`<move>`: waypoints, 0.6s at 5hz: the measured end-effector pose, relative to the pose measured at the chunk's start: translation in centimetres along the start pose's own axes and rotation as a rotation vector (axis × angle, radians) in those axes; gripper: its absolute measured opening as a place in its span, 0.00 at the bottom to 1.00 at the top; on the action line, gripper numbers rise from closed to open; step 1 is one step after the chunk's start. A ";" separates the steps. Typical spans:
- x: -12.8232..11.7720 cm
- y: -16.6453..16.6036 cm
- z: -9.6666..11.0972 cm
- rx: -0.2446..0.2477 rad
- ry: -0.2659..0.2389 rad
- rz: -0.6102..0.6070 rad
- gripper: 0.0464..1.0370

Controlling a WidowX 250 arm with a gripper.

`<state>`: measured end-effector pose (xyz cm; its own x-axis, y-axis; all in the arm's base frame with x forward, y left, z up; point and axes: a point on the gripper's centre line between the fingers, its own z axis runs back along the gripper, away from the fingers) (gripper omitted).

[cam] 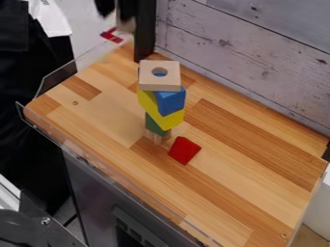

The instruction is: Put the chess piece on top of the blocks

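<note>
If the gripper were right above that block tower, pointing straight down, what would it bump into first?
Probably the pale block with the round hole, since it sits highest. How far down is unclear from this slanted view.

Black end effector [120, 15] (partly cropped), top edge.

Smooth, satiny wood strips are forming the worktop [258, 169]. At centre, the stack's top block [169, 84] is showing bare, matt wood; below, a red block [185, 150] is looking smooth and matt. Clear, glossy, plastic-looking edging [55, 83] is running upper left. Knotty, rough-looking wood planks [258, 53] are lining the upper right.
</note>
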<state>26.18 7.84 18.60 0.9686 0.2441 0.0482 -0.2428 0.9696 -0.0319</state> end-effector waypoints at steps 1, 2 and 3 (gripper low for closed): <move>-1.0 -1.6 5.1 -0.045 0.001 -0.062 0.31; -2.1 -2.7 8.6 -0.037 0.041 -0.116 0.31; -2.6 -3.1 8.3 -0.022 0.086 -0.139 0.31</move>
<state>23.92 4.39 26.87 0.9941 0.1037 -0.0316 -0.1052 0.9931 -0.0523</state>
